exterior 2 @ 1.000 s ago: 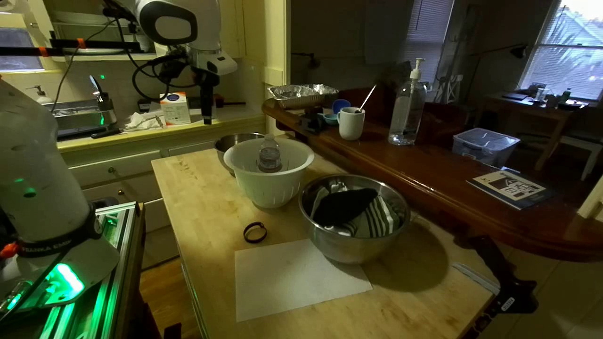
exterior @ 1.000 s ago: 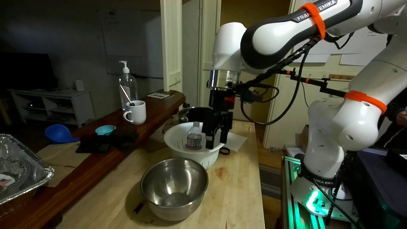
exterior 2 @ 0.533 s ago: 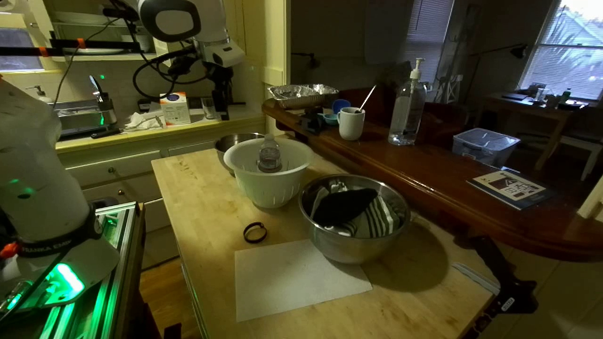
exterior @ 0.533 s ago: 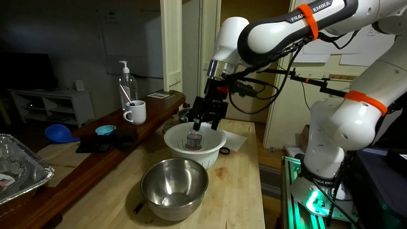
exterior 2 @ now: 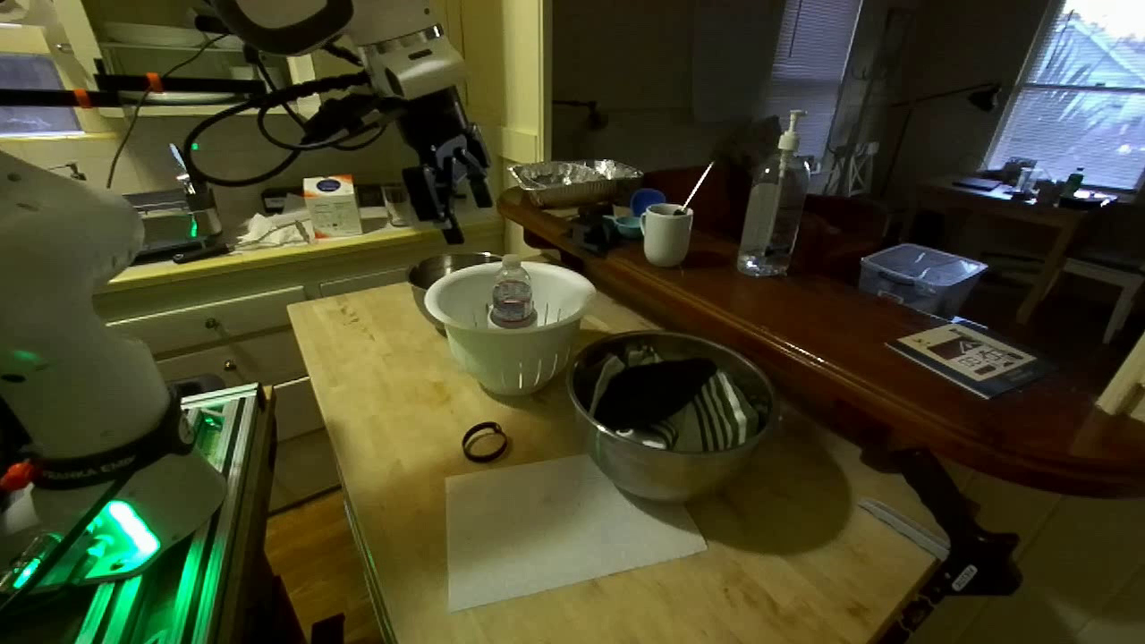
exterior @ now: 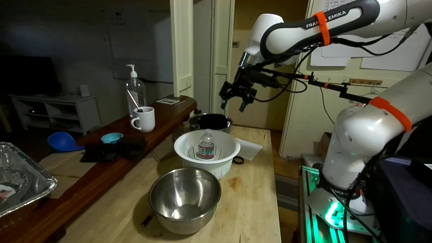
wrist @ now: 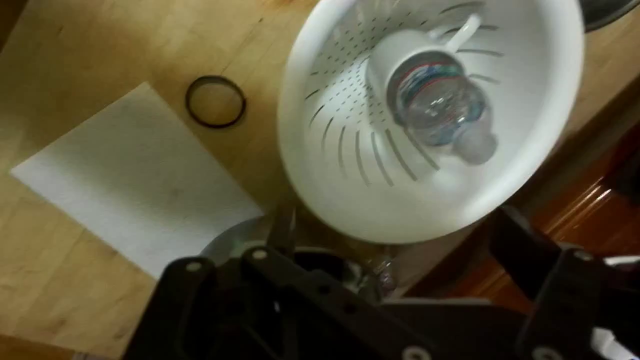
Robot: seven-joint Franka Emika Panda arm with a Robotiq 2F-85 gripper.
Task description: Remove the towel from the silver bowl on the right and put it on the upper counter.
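The striped grey-and-white towel (exterior 2: 726, 413) lies in the silver bowl (exterior 2: 671, 470), with a black cloth (exterior 2: 657, 394) over part of it. In an exterior view this bowl (exterior: 229, 125) stands behind the white colander, and the black cloth shows in it. In the wrist view the black cloth (wrist: 320, 262) is partly hidden by my fingers. The upper counter (exterior 2: 796, 335) is the dark-brown ledge beside the worktop; it also shows in an exterior view (exterior: 170, 116). My gripper (exterior: 233, 105) is open and empty, tilted, in the air above the bowls; it also shows in an exterior view (exterior 2: 467, 219).
A white colander (exterior 2: 514, 358) holding a bottle (exterior: 206, 145) stands between the towel's bowl and another silver bowl (exterior: 185, 202). A mug (exterior 2: 667, 234), a pump bottle (exterior 2: 774, 215) and a booklet (exterior 2: 966, 358) stand or lie on the ledge. White paper (exterior 2: 572, 537) lies on the worktop.
My gripper has risen from over the colander, tilted, and moved toward the bowl with the towel. It stays open. The towel, bowls and colander have not moved.
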